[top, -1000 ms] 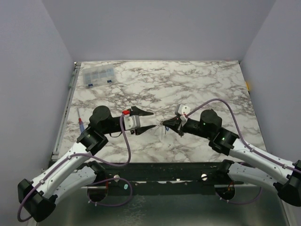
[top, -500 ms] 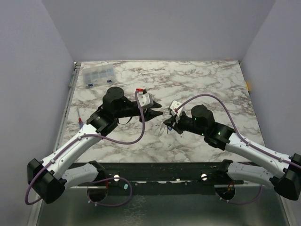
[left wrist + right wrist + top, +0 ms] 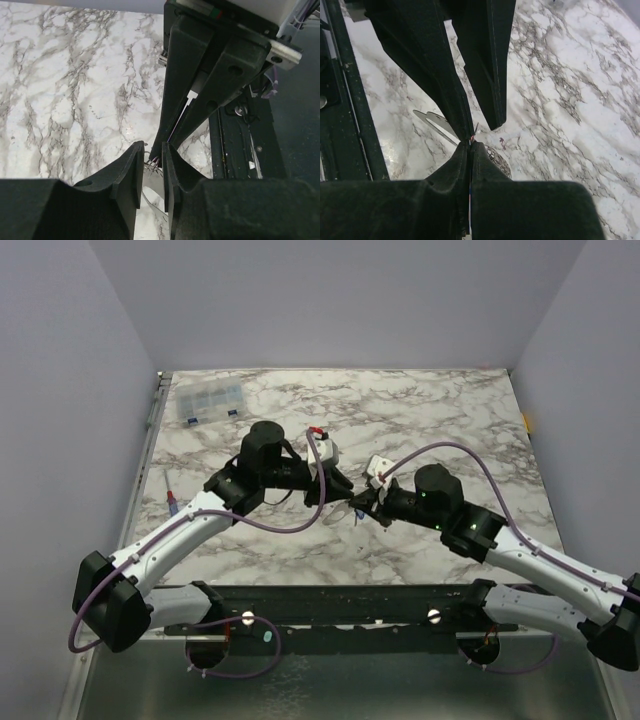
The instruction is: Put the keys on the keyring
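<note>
While one key looks threaded already, the right gripper (image 3: 470,145) presses its matte black jaws together on a thin wiry sliver, seemingly the keyring (image 3: 475,128). This flat, silvery key (image 3: 436,121) hangs beneath, above the veined marble table (image 3: 440,410). Just beyond, the left gripper (image 3: 152,152) stands narrowly spread, holding nothing.

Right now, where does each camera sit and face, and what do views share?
Top: above and behind, looking down on the table; left arm and right arm show.
Left wrist: on the left arm, facing the right fingers; left fingers at bottom.
Right wrist: mirrored, facing left fingers; right fingers at bottom.
Both wrist views share the meeting tips.
</note>
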You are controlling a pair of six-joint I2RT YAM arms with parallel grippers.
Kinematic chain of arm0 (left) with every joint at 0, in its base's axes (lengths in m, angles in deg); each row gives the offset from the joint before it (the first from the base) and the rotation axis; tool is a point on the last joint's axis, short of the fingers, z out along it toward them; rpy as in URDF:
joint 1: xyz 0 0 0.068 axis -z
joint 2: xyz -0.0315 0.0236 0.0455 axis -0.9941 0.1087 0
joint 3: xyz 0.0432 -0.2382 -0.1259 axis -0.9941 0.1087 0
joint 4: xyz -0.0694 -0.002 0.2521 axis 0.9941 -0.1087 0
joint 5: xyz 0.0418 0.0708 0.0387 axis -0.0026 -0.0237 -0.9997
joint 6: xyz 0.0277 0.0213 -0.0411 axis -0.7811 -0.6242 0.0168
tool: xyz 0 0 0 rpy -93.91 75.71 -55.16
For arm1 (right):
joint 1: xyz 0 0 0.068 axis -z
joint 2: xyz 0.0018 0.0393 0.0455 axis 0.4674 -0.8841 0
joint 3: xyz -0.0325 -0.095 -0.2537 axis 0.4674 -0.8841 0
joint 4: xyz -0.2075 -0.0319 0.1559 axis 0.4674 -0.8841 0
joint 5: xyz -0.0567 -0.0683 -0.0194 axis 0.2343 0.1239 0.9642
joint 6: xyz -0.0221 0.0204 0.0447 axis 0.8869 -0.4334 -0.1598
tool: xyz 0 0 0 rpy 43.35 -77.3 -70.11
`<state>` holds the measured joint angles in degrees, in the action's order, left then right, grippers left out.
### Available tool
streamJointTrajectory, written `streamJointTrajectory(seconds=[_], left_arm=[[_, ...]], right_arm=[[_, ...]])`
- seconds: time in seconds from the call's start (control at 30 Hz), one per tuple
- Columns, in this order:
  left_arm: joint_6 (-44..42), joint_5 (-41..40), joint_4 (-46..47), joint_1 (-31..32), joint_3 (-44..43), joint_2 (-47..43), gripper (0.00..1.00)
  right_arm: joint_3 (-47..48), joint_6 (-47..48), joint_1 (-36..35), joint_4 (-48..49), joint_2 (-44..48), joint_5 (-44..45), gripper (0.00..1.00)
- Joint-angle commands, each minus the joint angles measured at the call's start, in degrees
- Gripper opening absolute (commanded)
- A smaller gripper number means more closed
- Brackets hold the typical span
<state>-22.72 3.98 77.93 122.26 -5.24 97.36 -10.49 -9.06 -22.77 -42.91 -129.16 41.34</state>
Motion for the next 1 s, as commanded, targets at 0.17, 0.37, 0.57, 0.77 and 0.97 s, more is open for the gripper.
streamJointTrajectory(seconds=[0.17, 0.37, 0.57, 0.77, 0.97], left_arm=[[-4.1, 5.9, 0.5, 0.5, 4.0, -4.6, 0.19], [-4.8, 5.4, 0.5, 1.6, 4.9, -4.5, 0.17], [-5.3, 4.8, 0.4, 2.1, 5.3, -4.1, 0.15], [-6.5, 4.6, -0.2, 2.0, 5.8, -4.2, 0.19], [-7.1, 5.3, -1.4, 2.2, 5.7, -4.0, 0.18]], right_arm=[[-0.5, 0.2, -0.3, 2.3, 4.0, -7.1, 0.01], [-0.5, 0.4, -0.4, 2.1, 3.9, -8.9, 0.01], [-0.9, 0.6, -0.4, 2.9, 4.2, -8.7, 0.01], [-1.1, 0.9, -0.3, 3.5, 5.4, -8.7, 0.01], [0.3, 1.9, -0.3, 1.8, 5.8, -10.5, 0.01]])
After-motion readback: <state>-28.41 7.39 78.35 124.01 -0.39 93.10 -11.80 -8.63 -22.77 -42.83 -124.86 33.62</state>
